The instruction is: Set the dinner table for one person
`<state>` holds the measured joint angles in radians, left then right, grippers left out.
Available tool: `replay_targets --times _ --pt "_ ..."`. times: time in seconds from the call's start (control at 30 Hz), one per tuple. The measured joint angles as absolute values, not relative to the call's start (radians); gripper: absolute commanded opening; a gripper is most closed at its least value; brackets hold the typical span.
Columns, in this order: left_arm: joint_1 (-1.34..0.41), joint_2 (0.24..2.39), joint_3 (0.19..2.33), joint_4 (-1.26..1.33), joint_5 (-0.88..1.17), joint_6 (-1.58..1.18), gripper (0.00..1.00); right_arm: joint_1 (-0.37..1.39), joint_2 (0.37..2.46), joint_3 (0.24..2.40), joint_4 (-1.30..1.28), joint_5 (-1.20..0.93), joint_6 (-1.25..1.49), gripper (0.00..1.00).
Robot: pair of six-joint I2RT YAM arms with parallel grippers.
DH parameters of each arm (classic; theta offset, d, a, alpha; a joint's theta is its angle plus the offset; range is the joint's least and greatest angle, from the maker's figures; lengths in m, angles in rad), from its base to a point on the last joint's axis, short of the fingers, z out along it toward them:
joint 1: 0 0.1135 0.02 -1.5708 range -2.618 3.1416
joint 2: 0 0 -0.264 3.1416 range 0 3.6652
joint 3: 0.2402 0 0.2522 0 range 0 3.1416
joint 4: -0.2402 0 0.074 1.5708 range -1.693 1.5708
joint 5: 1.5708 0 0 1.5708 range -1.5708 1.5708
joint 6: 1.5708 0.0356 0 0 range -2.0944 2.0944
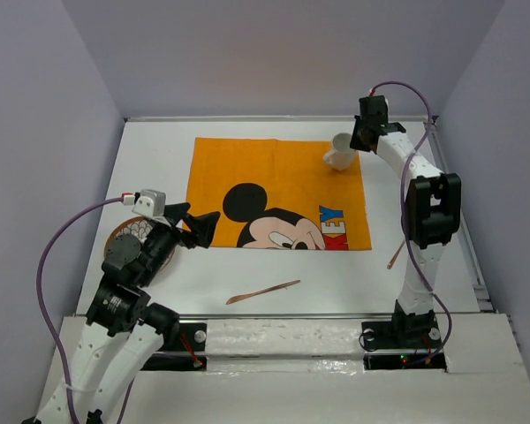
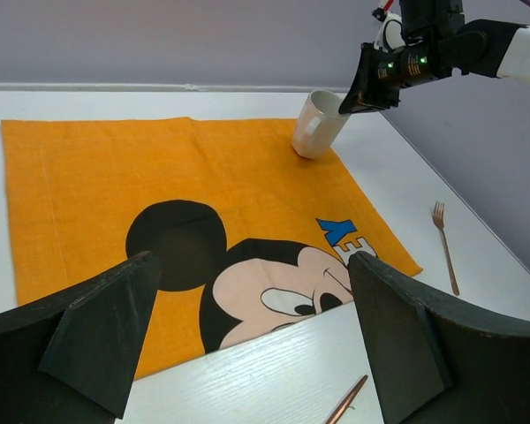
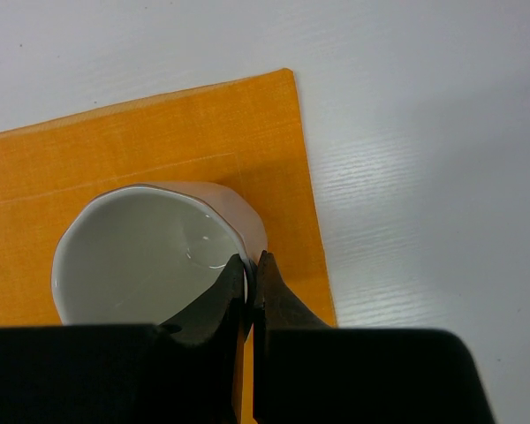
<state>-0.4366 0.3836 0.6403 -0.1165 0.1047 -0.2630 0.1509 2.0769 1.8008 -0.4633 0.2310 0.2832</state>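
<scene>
The right gripper [image 3: 252, 268] has its fingers pressed nearly together on the rim of a white mug [image 3: 141, 256]. One finger is inside the wall and the other outside, so it pinches the thin ceramic edge on the side nearest the wrist camera. The mug sits at the far right corner of the orange Mickey Mouse cloth [image 1: 274, 172] and leans over at a tilt. Its handle faces the left arm's camera. Its base does not rest fully on the fabric. The left gripper [image 1: 205, 229] is spread wide and holds nothing. Its two dark fingers [image 2: 106, 327] hang above the near left edge of the cloth, touching neither the cloth nor anything else. The cloth lies in the far middle of the dinner table [image 1: 336, 274], whose white top fills the space in front of both arm bases. A copper-coloured fork [image 2: 443, 247] lies on the bare table to the right of the cloth, near the right arm. A slim utensil [image 1: 263, 291] of the same colour lies near the front edge, between the two arms. A round brownish disc [image 1: 122, 232] lies partly hidden under the left arm.
</scene>
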Motion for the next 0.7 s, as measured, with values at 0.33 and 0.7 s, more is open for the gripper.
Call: replay_targets --times 0.33,0.7 --pt "-0.424 0.392 0.640 -0.118 0.104 -0.263 0.99 0.151 2.096 1.805 -0.463 0.230 0.286 0.53" --pt "-0.417 0.395 0.640 -0.117 0.091 -0.268 0.99 0.155 1.991 1.790 -0.436 0.163 0.308 0.81"
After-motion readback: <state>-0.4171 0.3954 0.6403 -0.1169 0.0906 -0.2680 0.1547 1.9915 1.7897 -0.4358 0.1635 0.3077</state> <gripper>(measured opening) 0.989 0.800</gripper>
